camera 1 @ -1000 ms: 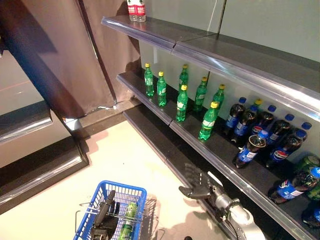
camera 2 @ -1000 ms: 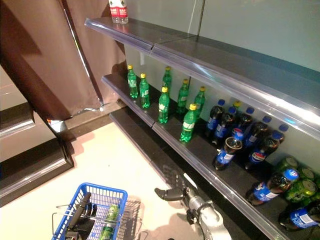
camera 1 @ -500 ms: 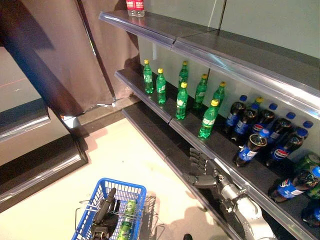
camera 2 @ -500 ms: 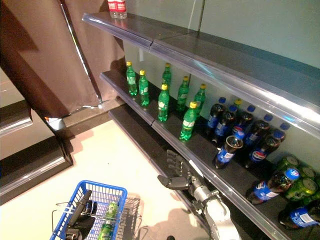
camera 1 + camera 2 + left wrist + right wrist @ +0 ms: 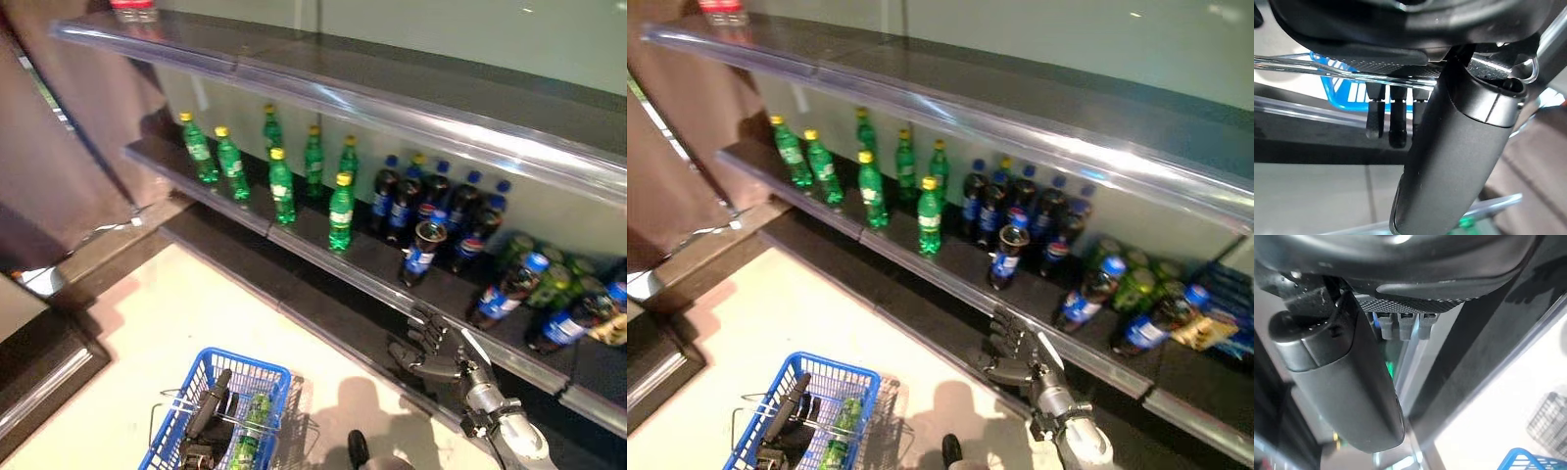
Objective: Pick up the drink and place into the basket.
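Drink bottles stand in rows on the middle shelf point(image 5: 294, 227), none taken yet; one green bottle point(image 5: 250, 429) already lies in the basket point(image 5: 257, 373). The view has swung right since a second ago, so the whole shelf sits further left; that is the camera, not the stock. The right hand point(image 5: 423, 345) has climbed slightly and is just below the shelf lip, fingers spread and empty, nearest the lone cola bottle point(image 5: 421, 251) at the front, a likely next pick. The shelf is long, dark and glossy with a clear plastic edge strip; the basket is blue plastic mesh with wire handles; the green bottles point(image 5: 341, 211) are slim, yellow-capped; the cola ones dark, blue-capped. The left hand point(image 5: 203, 418) stays curled round the basket's handle.
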